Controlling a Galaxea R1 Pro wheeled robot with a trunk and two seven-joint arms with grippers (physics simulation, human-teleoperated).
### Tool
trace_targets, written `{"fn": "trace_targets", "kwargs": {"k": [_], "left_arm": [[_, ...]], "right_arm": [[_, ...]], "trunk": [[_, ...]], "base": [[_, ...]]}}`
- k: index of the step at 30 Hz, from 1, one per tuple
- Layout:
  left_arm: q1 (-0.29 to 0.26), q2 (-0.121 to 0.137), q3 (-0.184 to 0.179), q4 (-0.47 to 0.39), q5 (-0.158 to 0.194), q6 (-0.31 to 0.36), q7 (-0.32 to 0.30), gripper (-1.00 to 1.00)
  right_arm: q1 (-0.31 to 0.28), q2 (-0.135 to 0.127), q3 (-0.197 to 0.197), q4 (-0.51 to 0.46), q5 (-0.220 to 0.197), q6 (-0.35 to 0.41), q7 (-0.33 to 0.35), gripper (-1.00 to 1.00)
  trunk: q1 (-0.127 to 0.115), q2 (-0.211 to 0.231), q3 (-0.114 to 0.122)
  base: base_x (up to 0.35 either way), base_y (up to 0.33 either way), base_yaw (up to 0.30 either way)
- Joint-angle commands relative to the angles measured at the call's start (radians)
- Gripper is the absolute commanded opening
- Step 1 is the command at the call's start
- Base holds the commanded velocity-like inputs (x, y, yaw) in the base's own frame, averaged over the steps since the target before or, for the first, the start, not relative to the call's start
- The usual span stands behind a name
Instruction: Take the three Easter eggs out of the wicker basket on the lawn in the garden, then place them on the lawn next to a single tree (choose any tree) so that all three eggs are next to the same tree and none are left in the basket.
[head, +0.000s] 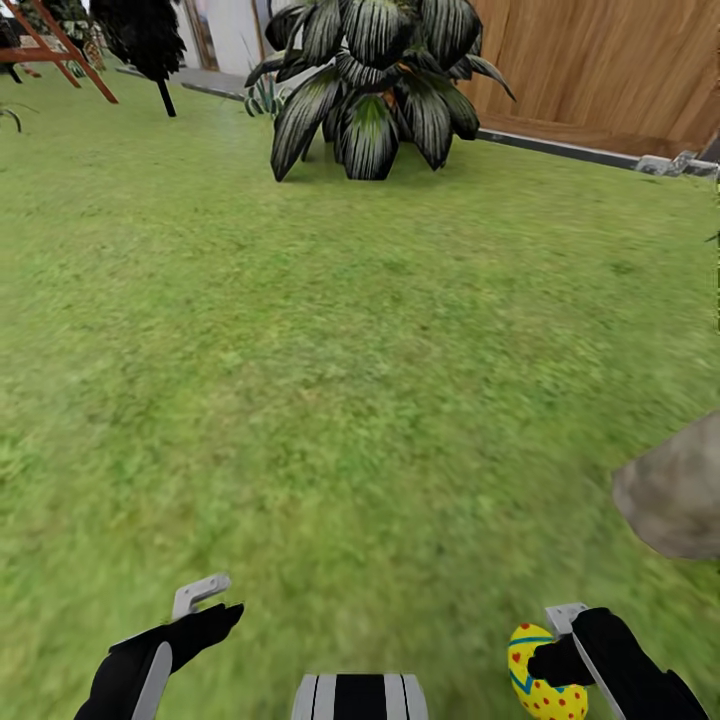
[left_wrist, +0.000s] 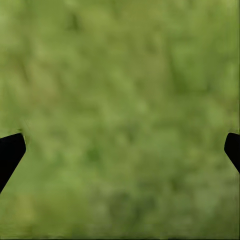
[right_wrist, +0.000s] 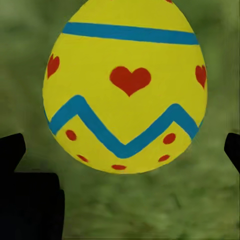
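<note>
The right claw (head: 556, 668) is open around one Easter egg (head: 533, 675) low over the lawn (head: 360, 380), its fingers clear of the egg's sides. The left claw (head: 205, 605) hangs spread wide with nothing in it. The danger I see is the egg slipping out if the claw closes on it, since the smooth shell offers little purchase. The right wrist view shows the egg (right_wrist: 125, 85) with its hearts and zigzag; the head view adds a grey-brown trunk (head: 675, 495) close at the right and a broad-leaved plant (head: 375, 85) ahead.
</note>
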Motion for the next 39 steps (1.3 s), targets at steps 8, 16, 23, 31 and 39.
{"fn": "trace_targets", "kwargs": {"k": [8,16,23,31,39], "left_arm": [[0.000,-0.001,0.002,0.005,0.002,0.006,-0.002,1.00],[0.000,-0.004,0.003,0.006,0.002,0.006,-0.001,1.00],[0.000,-0.007,0.002,0.020,0.001,0.006,0.000,1.00],[0.000,-0.013,0.003,0.026,0.002,0.004,-0.001,1.00],[0.000,-0.015,0.003,0.028,0.001,0.004,0.000,1.00]], "right_arm": [[0.000,-0.001,0.002,-0.001,0.011,0.003,0.008,1.00],[0.000,0.001,0.004,0.000,0.011,0.003,0.008,1.00],[0.000,0.001,0.004,-0.001,0.011,0.003,0.008,1.00],[0.000,0.001,0.005,-0.001,0.011,0.003,0.008,1.00],[0.000,0.001,0.005,0.000,0.011,0.005,0.008,1.00]], "trunk": [[-0.004,0.002,0.030],[-0.008,0.003,0.061],[-0.011,0.005,0.088],[-0.015,0.007,0.119],[-0.018,0.009,0.150]], "base": [[-0.335,0.000,0.000],[-0.339,-0.030,0.037],[-0.328,-0.101,0.255],[-0.059,-0.016,0.287],[-0.077,-0.063,0.288]]}}
